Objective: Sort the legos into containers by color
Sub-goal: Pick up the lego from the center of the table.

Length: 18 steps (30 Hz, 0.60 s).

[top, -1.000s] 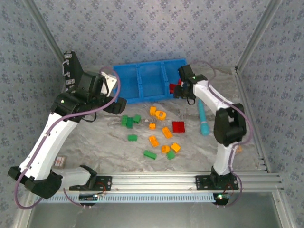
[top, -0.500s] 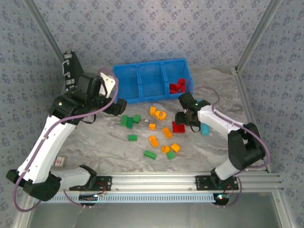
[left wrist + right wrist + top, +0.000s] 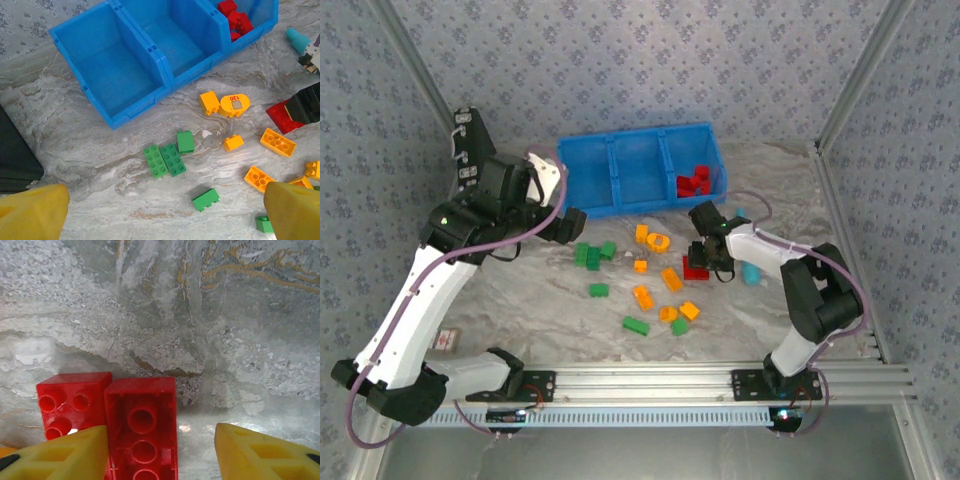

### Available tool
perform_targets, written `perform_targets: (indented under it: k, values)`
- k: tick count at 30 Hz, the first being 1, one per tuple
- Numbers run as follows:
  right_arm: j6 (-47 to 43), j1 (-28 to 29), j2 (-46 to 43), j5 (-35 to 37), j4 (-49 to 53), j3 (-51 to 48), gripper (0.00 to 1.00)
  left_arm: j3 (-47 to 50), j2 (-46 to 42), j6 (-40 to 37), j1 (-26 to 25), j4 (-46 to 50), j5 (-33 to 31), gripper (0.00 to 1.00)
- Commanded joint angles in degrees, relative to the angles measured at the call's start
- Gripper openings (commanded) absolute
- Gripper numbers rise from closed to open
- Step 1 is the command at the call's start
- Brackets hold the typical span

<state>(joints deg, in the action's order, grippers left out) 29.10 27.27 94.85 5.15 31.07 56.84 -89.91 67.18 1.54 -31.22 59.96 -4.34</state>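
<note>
The blue bin [image 3: 665, 165] [image 3: 161, 56] has three containers; the right one holds red legos [image 3: 695, 182] [image 3: 235, 17], and the other two look bare. Green legos [image 3: 590, 255] [image 3: 165, 159] and orange ones [image 3: 655, 240] [image 3: 277, 141] lie scattered on the marble table. My right gripper [image 3: 705, 262] [image 3: 160, 440] is low over two red legos [image 3: 694, 270]. It stands open around the upside-down one [image 3: 142, 425]: the left finger touches it, the right finger is apart. A studs-up red lego [image 3: 70, 402] lies beside it. My left gripper [image 3: 570, 225] [image 3: 165, 220] hovers wide open above the green legos.
A teal stick [image 3: 750, 268] [image 3: 299, 39] lies right of the red legos, partly under my right arm. An orange round piece [image 3: 235, 104] sits among the bricks. A black flat case [image 3: 15, 155] lies at the far left. Metal frame rails [image 3: 850, 260] border the table.
My right gripper has come from the bin's right container down to the red legos on the table, and its jaws have narrowed around one. The left arm has barely moved.
</note>
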Motion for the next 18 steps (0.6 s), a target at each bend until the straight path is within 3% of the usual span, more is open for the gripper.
perform_targets:
  k: [1,14,18]
  values:
    - [0.3,-0.3,0.8,1.0,-0.3,-0.6,0.55,-1.3,-0.1,0.4,0.2,0.6,-0.5,1.00]
    - [-0.2,-2.5,1.9,0.5,-1.0,-3.1,0.32,-2.6,1.4,0.6,0.2,0.8,-0.2,1.00]
    - [-1.8,-3.0,-0.3,0.5,1.7,-0.2,0.29,-2.6,1.4,0.7,0.2,0.6,-0.5,1.00]
